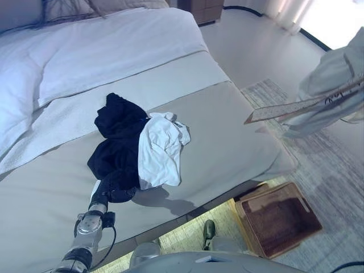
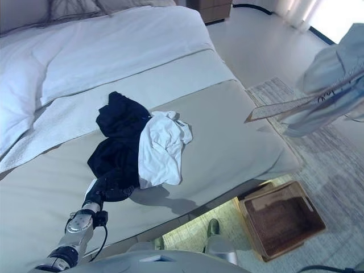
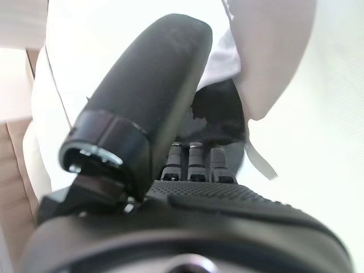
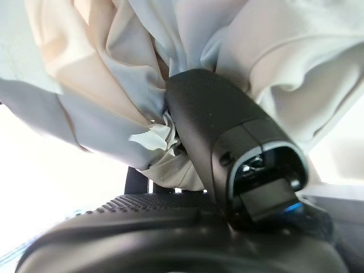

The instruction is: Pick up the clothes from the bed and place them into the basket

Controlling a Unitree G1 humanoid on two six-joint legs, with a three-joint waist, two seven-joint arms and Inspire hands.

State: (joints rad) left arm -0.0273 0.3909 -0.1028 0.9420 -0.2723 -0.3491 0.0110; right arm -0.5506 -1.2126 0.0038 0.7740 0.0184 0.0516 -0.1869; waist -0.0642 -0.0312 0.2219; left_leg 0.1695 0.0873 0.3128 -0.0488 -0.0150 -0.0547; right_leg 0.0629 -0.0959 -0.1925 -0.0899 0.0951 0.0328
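My left hand (image 1: pixel 101 196) is over the near edge of a heap on the bed (image 1: pixel 227 142): a black garment (image 1: pixel 116 142) with a white shirt (image 1: pixel 159 151) lying over its right side. My fingers (image 3: pixel 196 162) are wide open at the dark cloth. My right hand (image 4: pixel 227 142) is clamped on a pale grey garment (image 2: pixel 333 85), held up at the right edge, partly cut off. The brown basket (image 1: pixel 278 219) sits on the floor beside the bed.
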